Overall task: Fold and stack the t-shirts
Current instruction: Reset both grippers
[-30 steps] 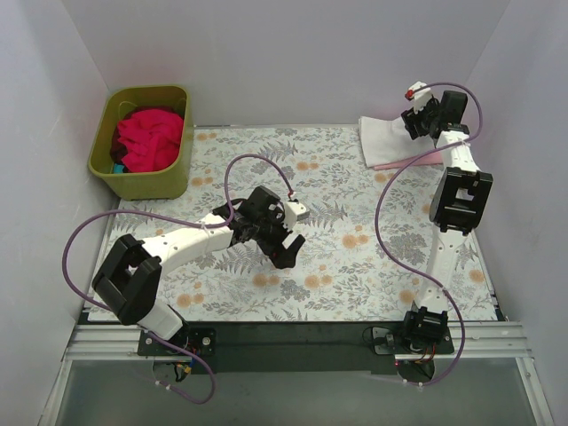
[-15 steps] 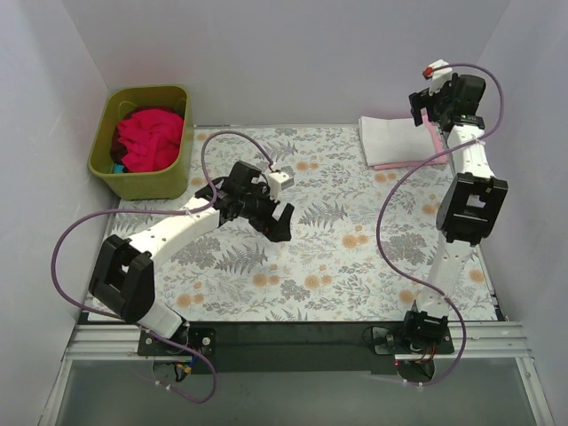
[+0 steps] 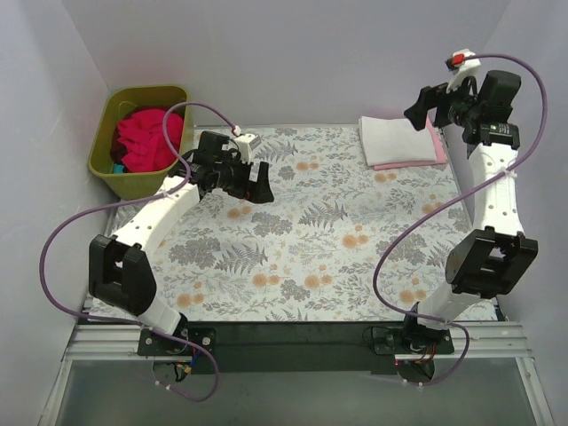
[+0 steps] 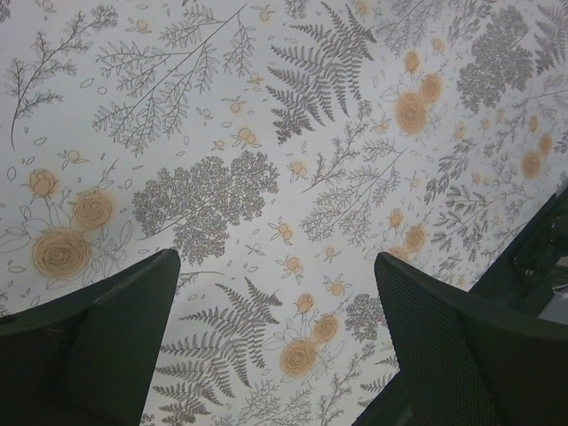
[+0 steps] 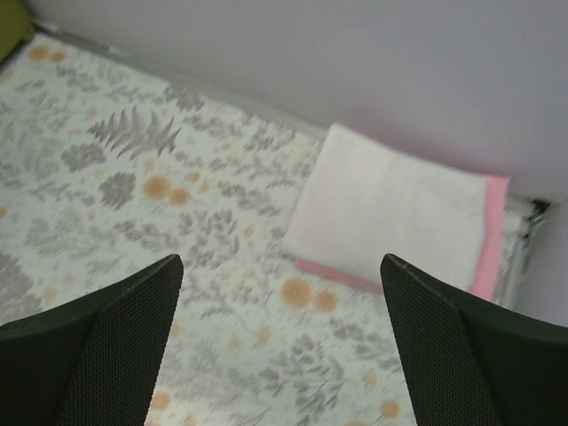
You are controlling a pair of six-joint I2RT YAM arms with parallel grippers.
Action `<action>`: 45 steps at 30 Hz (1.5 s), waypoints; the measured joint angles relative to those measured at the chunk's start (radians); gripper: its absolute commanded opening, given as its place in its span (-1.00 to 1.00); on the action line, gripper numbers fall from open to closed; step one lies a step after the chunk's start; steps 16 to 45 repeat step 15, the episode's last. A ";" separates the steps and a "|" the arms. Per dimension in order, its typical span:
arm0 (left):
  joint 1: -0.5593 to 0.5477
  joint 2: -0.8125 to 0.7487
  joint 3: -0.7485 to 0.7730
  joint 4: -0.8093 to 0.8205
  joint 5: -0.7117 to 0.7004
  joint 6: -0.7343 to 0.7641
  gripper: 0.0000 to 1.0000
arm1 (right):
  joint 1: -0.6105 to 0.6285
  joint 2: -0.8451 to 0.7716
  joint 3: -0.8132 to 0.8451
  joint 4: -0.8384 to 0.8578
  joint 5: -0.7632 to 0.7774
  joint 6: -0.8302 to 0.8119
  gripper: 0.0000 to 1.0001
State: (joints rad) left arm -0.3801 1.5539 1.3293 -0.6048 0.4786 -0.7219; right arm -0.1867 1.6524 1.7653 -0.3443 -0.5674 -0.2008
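Grey-and-orange floral sheet (image 3: 337, 266) bears folded t-shirts (image 3: 399, 140); pale walls (image 3: 293, 62).

White t-shirt (image 5: 390, 213) soft matt cotton; tub (image 3: 146, 185) smooth plastic; floral sheet (image 4: 266, 133) matt cloth

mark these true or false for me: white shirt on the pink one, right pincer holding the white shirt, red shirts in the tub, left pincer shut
1. The white shirt lies folded on the pink shirt. True.
2. The right pincer holds the white shirt. False: it is open and empty, clear of the stack.
3. Red shirts sit in the green tub. True.
4. The left pincer is shut. False: it is open, holding nothing, over the floral sheet.
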 measured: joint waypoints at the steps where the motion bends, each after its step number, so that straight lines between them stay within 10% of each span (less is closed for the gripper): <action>1: 0.001 0.006 0.000 -0.006 -0.006 0.000 0.84 | 0.005 -0.017 -0.042 -0.024 -0.012 0.007 0.97; 15: 0.005 0.024 -0.168 -0.043 -0.080 -0.008 0.85 | 0.218 -0.341 -0.711 -0.230 0.048 -0.045 0.97; 45: 0.005 0.024 -0.168 -0.043 -0.080 -0.008 0.85 | 0.218 -0.341 -0.711 -0.230 0.048 -0.045 0.97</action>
